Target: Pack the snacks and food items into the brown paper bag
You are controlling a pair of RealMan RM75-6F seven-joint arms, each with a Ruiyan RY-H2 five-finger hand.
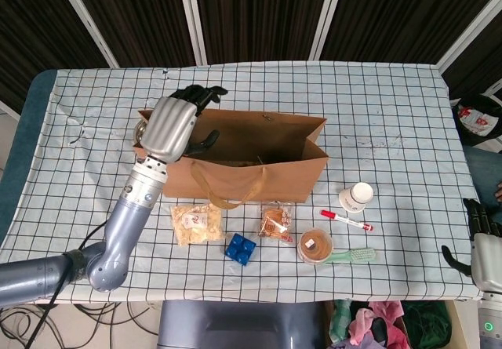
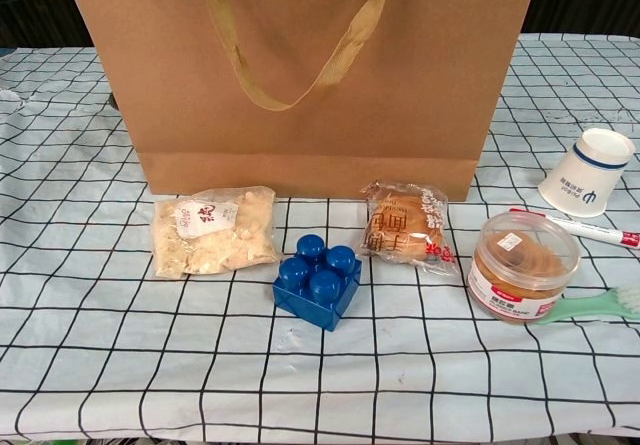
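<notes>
Fingers (image 1: pixel 205 93) of the left hand (image 1: pixel 174 124) are spread apart and hold nothing, hovering over the left end of the brown paper bag (image 1: pixel 235 165), just above its open mouth. What lies inside the bag cannot be seen from either view. The bag stands upright on the worktop (image 1: pixel 392 129), which is covered with a black-and-white checked cloth; one tan handle (image 2: pixel 290 35) hangs down its front face in the chest view.

In front of the bag, from left to right, lie a clear packet of pale snack pieces (image 2: pixel 213 230) with a red-and-white label too small to read, a blue toy brick (image 2: pixel 318 279), a wrapped bun (image 2: pixel 405 227) with red characters on its wrapper that cannot be made out, and a clear round tub (image 2: pixel 521 267) holding something brown, with a red-edged label. A green scrubbing brush lies touching the tub's right side. Behind it a red-and-white marker (image 2: pixel 585 228) lies flat, and a white paper cup (image 2: pixel 590 172) with blue print stands upside down.

The right hand (image 1: pixel 478 239) rests low beyond the right edge of the worktop; its fingers are straight and open.
</notes>
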